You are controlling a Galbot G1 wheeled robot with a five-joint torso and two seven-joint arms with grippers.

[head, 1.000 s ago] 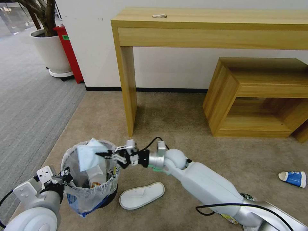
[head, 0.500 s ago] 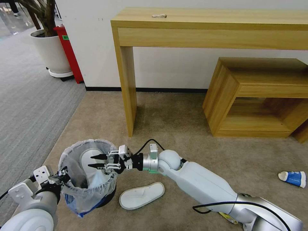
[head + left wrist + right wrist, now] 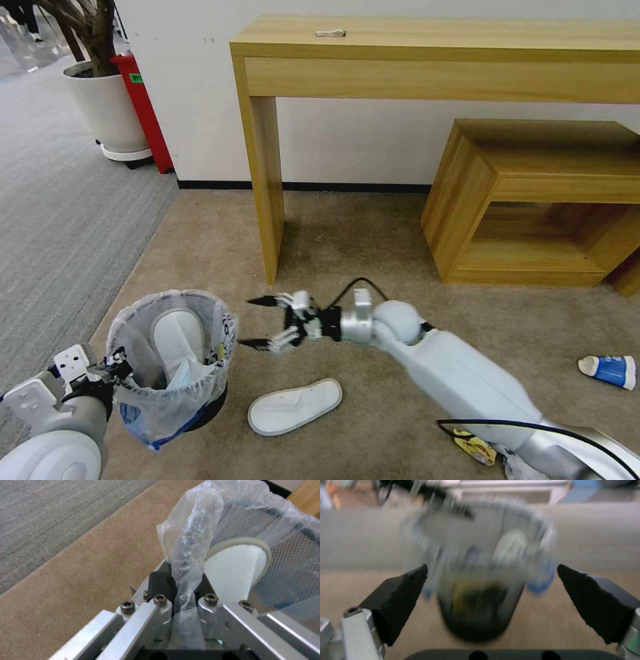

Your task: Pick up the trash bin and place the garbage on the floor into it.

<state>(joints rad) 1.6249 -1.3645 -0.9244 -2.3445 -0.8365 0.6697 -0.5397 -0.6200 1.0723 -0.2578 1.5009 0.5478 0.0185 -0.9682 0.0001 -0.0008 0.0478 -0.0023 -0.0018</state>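
now our floor (image 3: 373,227) carries the bin (image 3: 170,363) at seven o'clock, its rim pinched in our left gripper (image 3: 115,363). at its three o'clock our right gripper (image 3: 257,323) hangs spread wide, above a slipper (image 3: 295,405).

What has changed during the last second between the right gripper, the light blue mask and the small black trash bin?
The right gripper let go of the light blue mask, which now lies inside the small black trash bin lined with a whitish plastic bag. It drew back from the rim, fingers open. The left gripper stayed clamped on the bag-covered rim. The white slipper stayed on the beige carpet.
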